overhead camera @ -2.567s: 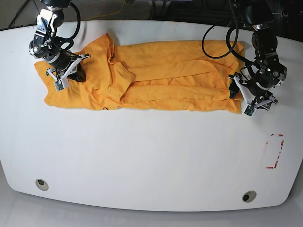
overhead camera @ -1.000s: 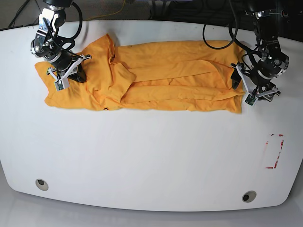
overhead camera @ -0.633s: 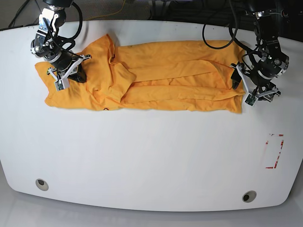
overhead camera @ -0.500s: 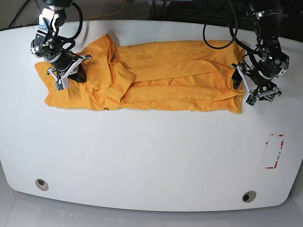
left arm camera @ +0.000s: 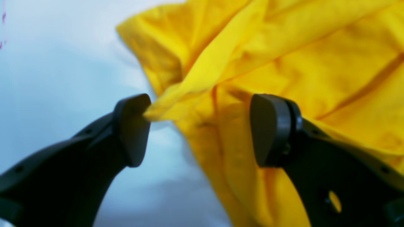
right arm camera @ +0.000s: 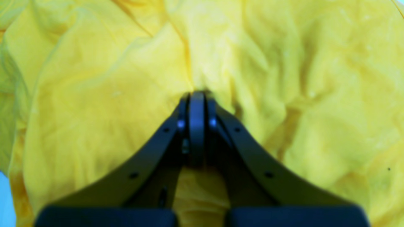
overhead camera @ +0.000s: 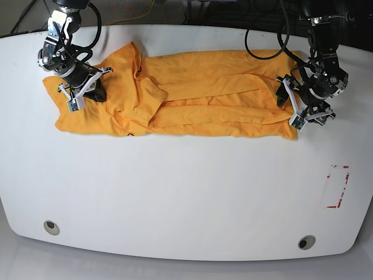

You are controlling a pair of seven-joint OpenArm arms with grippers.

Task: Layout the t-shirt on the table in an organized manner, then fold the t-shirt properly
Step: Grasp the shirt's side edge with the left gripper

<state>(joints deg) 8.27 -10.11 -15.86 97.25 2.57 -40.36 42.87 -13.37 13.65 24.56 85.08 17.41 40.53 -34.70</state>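
Right gripper [overhead camera: 77, 93]: at the left end of the t-shirt, fingers [right arm camera: 197, 126] pressed together on the cloth, pinching it.
T-shirt [overhead camera: 192, 96]: bunched in a long wrinkled band across the far part of the white worktop [overhead camera: 186, 192].
Left gripper [left arm camera: 200, 129]: at the right end, fingers [left arm camera: 132, 129] spread wide, a fold of cloth between them.

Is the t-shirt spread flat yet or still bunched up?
Still bunched. The t-shirt lies as a long, creased band across the far side of the table, with overlapping folds along its length and no sleeves laid out.
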